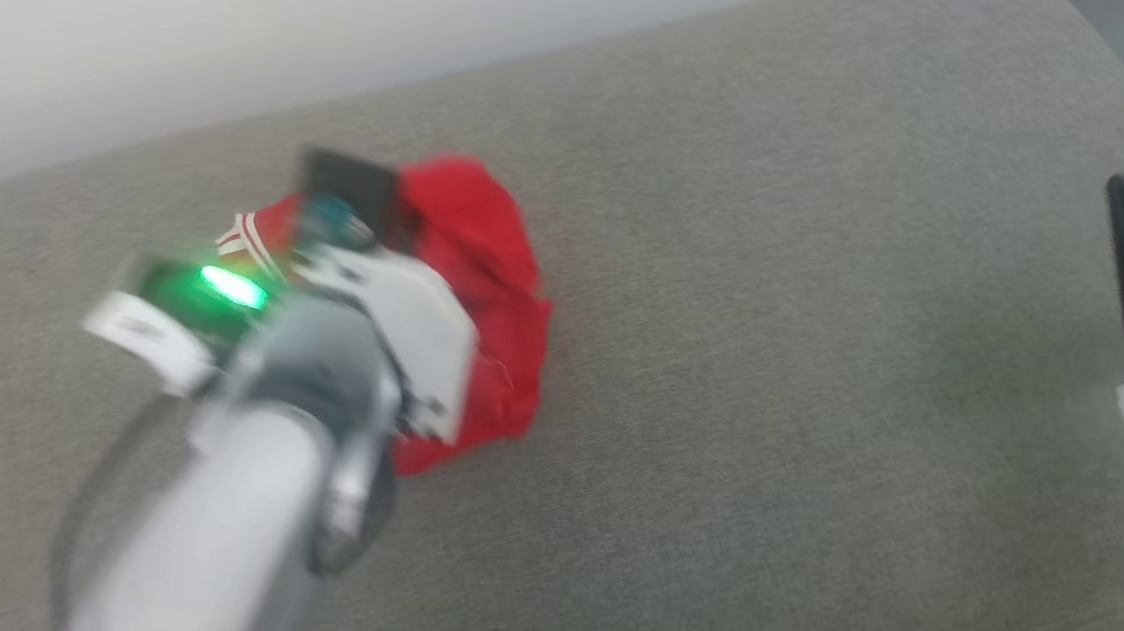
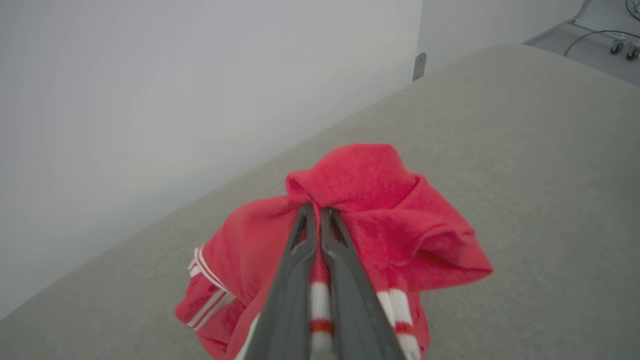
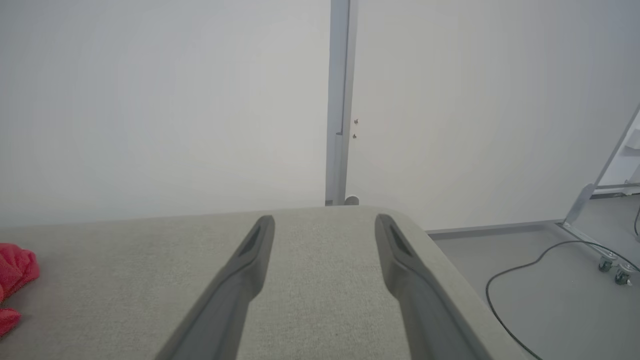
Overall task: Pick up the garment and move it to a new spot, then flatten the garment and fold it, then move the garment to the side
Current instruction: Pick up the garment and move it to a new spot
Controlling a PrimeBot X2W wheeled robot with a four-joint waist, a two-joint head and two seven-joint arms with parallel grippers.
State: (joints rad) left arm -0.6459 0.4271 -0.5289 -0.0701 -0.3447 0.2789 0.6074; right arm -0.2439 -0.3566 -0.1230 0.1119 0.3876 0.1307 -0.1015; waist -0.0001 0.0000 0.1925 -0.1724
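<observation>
The garment (image 2: 360, 220), bright red with white-and-red striped bands (one ran up between the fingers), was crumpled, a fold pinched at the tips of the left gripper (image 2: 318, 209).

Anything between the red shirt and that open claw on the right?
No, just bare grey cushion between the garment and the right gripper, in the head and right wrist views.
</observation>
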